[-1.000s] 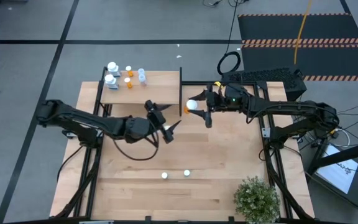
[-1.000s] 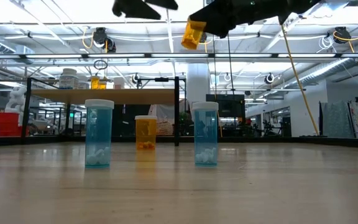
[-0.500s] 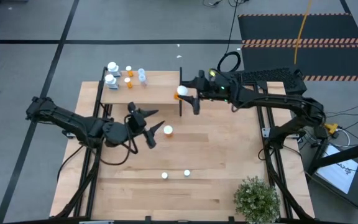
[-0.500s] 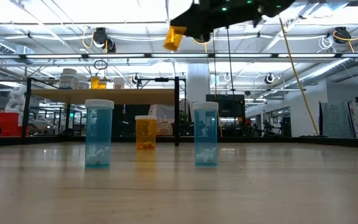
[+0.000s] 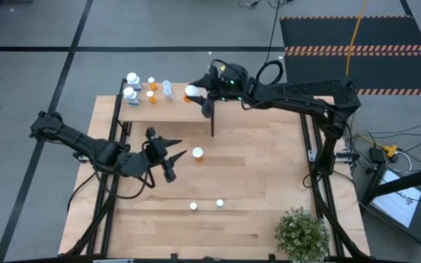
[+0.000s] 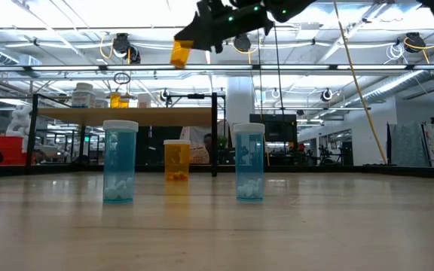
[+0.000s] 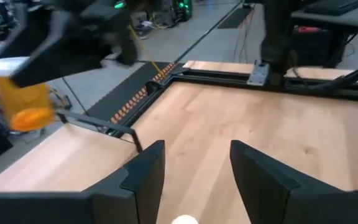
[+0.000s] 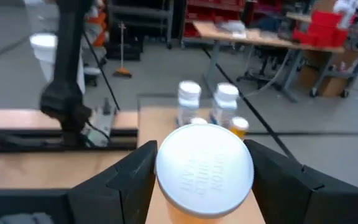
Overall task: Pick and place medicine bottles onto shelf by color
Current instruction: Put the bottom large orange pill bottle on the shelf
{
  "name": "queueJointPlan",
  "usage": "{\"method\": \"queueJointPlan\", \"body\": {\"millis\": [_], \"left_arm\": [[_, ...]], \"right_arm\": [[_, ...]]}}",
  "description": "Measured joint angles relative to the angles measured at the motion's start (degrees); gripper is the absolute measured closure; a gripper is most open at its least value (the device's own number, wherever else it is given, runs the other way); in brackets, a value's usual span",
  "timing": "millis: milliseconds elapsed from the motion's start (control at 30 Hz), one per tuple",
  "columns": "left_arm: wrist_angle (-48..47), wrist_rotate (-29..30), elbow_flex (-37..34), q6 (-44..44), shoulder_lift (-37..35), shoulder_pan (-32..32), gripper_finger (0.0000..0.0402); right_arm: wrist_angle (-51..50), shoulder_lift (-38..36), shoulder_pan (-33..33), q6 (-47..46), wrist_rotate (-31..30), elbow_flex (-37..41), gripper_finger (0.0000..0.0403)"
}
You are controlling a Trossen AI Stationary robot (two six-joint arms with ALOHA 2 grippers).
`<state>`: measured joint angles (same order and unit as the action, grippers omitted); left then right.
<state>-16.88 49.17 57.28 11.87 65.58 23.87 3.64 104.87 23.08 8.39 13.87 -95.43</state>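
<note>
While my right gripper (image 5: 198, 95) pinches an orange bottle (image 5: 190, 93) above the shelf (image 5: 181, 108), my left waits.
My left gripper's (image 5: 174, 159) fingers are spread near another orange bottle (image 5: 197, 153) on the tabletop (image 5: 254, 183).

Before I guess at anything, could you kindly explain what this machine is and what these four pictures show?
It is a robot with two dark arms at a wooden table. One picture looks down from above, one looks level across the tabletop, and two come from cameras on the wrists. The right gripper holds an orange bottle with a white cap above the shelf, where several bottles stand. The left gripper hovers by an orange bottle on the table. Two blue bottles and a plant also stand there.
</note>
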Motion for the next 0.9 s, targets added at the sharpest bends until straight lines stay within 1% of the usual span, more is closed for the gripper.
{"method": "queueJointPlan", "body": {"millis": [133,233,367,433,633,800,900], "left_arm": [[-3.23,-0.06,0.04,1.76,-0.05,1.44,0.022],[-6.72,-0.02,0.03,3.99,-0.15,2.32,0.022],[-11.83,-0.02,0.02,8.1,-0.15,2.99,0.022],[-13.68,0.16,0.02,9.46,-0.15,3.07,0.022],[-18.65,0.45,0.02,14.12,-0.73,4.67,0.022],[-19.73,0.77,0.02,17.34,-2.16,8.63,0.022],[-19.86,4.34,0.02,18.32,-2.63,11.62,0.022]], "right_arm": [[-2.01,3.23,2.05,0.97,-0.02,-4.52,0.0177],[-3.07,4.66,3.82,1.06,-0.02,-6.37,0.0177],[-3.32,4.98,5.77,0.86,0.15,-6.41,0.0177],[-3.94,4.99,6.46,0.72,1.31,-6.41,0.0177],[-5.25,5.02,6.96,1.07,1.75,-6.41,0.0177],[-5.58,5.04,6.96,1.92,1.68,-6.41,0.0177],[-5.65,5.02,6.96,2.86,1.65,-6.41,0.0177]]}}
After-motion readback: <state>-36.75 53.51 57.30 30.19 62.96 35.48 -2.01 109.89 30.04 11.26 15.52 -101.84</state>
